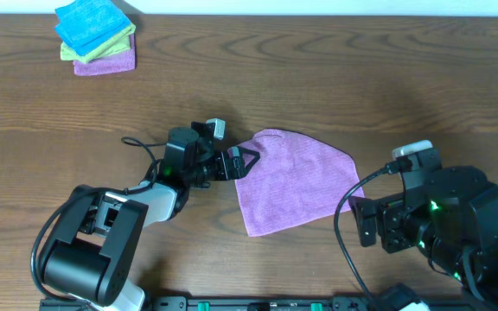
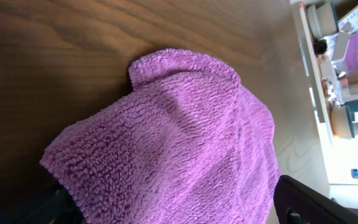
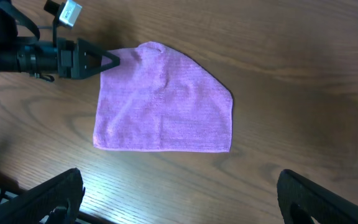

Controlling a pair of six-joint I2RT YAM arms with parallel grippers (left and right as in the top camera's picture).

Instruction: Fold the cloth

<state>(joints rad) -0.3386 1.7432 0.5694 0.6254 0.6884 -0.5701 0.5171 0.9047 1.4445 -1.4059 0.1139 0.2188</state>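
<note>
The lilac cloth [image 1: 296,183] lies flat on the table's middle, with its far right side running diagonally. It fills the left wrist view [image 2: 179,137] and shows in the right wrist view [image 3: 166,99]. My left gripper [image 1: 245,161] is at the cloth's left far corner. Its fingers are spread wide, with the cloth's edge between them [image 2: 176,211]; it is open. My right gripper [image 1: 367,221] is open and empty, just off the cloth's right near corner, over bare wood [image 3: 182,186]. No white tag shows.
A stack of folded cloths [image 1: 96,36], blue on yellow-green on purple, sits at the far left corner. The left arm's cable [image 1: 141,147] loops along the arm, left of the cloth. Shelves with containers [image 2: 340,56] stand beyond the table.
</note>
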